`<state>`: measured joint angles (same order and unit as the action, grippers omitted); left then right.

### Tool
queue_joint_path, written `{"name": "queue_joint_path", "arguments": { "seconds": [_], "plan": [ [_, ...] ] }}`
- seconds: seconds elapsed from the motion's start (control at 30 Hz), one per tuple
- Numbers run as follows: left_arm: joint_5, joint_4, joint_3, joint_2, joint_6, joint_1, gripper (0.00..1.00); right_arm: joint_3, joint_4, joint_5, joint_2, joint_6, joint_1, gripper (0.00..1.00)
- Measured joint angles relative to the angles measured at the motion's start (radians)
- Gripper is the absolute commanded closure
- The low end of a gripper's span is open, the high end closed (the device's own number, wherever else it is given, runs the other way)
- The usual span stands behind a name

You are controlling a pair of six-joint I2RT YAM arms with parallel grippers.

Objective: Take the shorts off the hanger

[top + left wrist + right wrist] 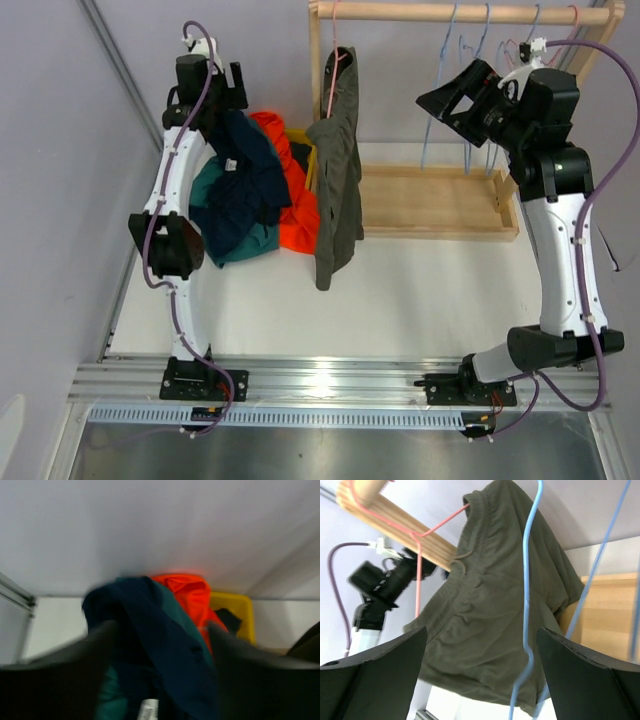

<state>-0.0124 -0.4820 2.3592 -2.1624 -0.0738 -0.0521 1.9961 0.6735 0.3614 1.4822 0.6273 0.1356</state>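
Note:
The olive-grey shorts (338, 180) hang on a pink hanger (331, 60) at the left end of the wooden rail (460, 12). They fill the middle of the right wrist view (490, 620). My right gripper (447, 100) is open and empty, raised to the right of them, with an empty blue hanger (527, 595) in between. The navy shorts (250, 170), teal shorts (225, 235) and orange shorts (295, 205) lie heaped at the left. My left gripper (232, 105) is open above the heap, with navy fabric (165, 645) between its spread fingers. A bit of black shorts (227, 620) shows behind the orange shorts (192, 597).
Several empty blue hangers (445, 90) hang on the rail. The rack's wooden base tray (430, 200) lies at the back right. A yellow thing (235, 605) sits behind the heap. A grey wall runs along the left.

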Motion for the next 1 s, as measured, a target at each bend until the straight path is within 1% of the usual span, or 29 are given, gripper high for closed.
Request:
{"name": "queue_joint_path", "arguments": {
  "seconds": [0.1, 0.2, 0.3, 0.33, 0.43, 0.53, 0.6, 0.67, 0.8, 0.87, 0.93, 1.0],
  "plan": [
    [0.021, 0.005, -0.008, 0.005, -0.032, -0.006, 0.01, -0.001, 0.023, -0.016, -0.045, -0.005, 0.001, 0.00],
    [0.027, 0.014, -0.068, 0.071, -0.032, -0.018, 0.01, -0.003, 0.032, -0.037, -0.100, -0.003, 0.009, 0.01],
    [0.027, 0.050, -0.269, 0.248, -0.032, -0.039, 0.01, 0.003, 0.032, -0.047, -0.138, 0.005, 0.049, 0.01],
    [0.028, 0.068, -0.342, 0.320, -0.032, -0.047, 0.01, 0.024, 0.042, -0.060, -0.136, 0.004, 0.077, 0.00],
    [0.039, 0.088, -0.478, 0.515, -0.032, -0.070, 0.01, 0.115, 0.044, -0.104, -0.094, -0.001, 0.189, 0.00],
    [0.046, 0.154, -0.608, 0.721, -0.032, -0.102, 0.01, 0.174, 0.024, -0.130, -0.033, -0.004, 0.272, 0.01],
    [0.051, 0.205, -0.724, 0.857, -0.033, -0.120, 0.01, 0.211, 0.010, -0.140, 0.024, -0.004, 0.298, 0.02],
    [0.069, 0.222, -0.829, 0.969, -0.042, -0.134, 0.01, 0.275, -0.001, -0.147, 0.120, -0.004, 0.313, 0.02],
    [0.097, 0.241, -0.934, 1.076, -0.061, -0.150, 0.04, 0.407, -0.003, -0.160, 0.320, -0.011, 0.315, 0.03],
    [0.117, 0.250, -1.005, 1.115, -0.066, -0.159, 0.04, 0.461, -0.003, -0.166, 0.411, -0.011, 0.315, 0.04],
    [0.131, 0.240, -1.078, 1.147, -0.071, -0.169, 0.05, 0.514, 0.004, -0.172, 0.492, -0.011, 0.314, 0.04],
    [0.143, 0.225, -1.126, 1.168, -0.080, -0.177, 0.06, 0.536, 0.000, -0.174, 0.536, -0.006, 0.315, 0.05]
  ]
}}
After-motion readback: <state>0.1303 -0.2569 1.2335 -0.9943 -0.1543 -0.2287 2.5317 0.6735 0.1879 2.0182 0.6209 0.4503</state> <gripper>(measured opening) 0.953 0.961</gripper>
